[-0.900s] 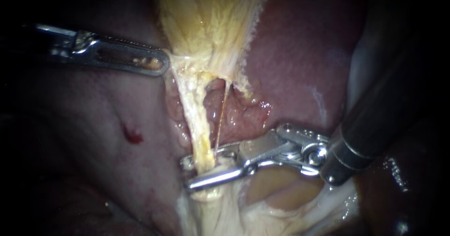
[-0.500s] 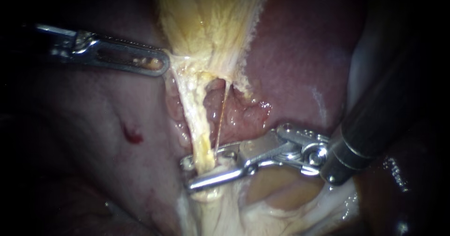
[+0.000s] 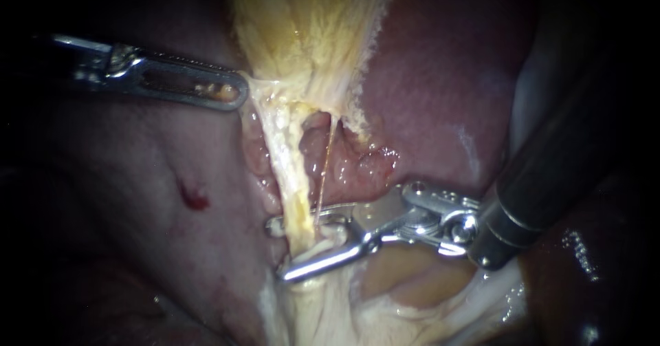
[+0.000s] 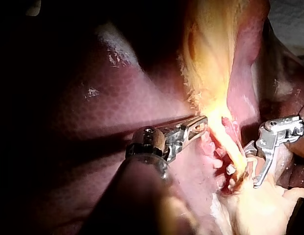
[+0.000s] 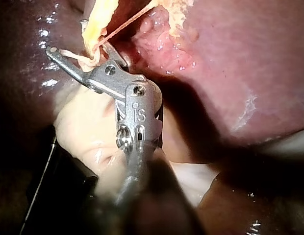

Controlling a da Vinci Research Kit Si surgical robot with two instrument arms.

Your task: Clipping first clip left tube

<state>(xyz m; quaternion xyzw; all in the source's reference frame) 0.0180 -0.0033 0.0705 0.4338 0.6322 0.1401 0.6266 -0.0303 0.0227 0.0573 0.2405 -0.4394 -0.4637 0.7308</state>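
Opening the hand of the right instrument [image 3: 280, 250] crosswise around the left tube, one jaw lying on each side of the tube but spread apart, leaving a wide gap. Showing pale bits between the jaws right at the tube, possibly the clip, though too small to be sure. Running as a thick yellow cord from the gallbladder [image 3: 309, 23] above, down through that hand, into whitish tissue below. Backing the tube on both sides, the liver [image 3: 440, 91].

Pulling sideways at the tube's upper end with the left instrument [image 3: 230, 95], its hand pressed together on the gallbladder's edge just beside the tube's top, apparently stretching the tube taut.

Hanging just beside the tube, on the side toward the right instrument's shaft, a thin strand [image 3: 324, 167], ending at the upper jaw. Not possible to tell whether lying inside the hand or just outside it.

Judging the step as the release after the squeeze, and doing it well probably meaning:
- Opening steadily and fully, holding the hand square across the tube rather than slanting.
- Backing both jaw tips clear of the tube, catching nothing on the way.
- Checking the thin strand beside the tube before backing off.
- Holding the left pull even, adding no tension, for fear of tearing at the tube's upper end.
- Avoiding any twisting or dragging along the tube while opening.
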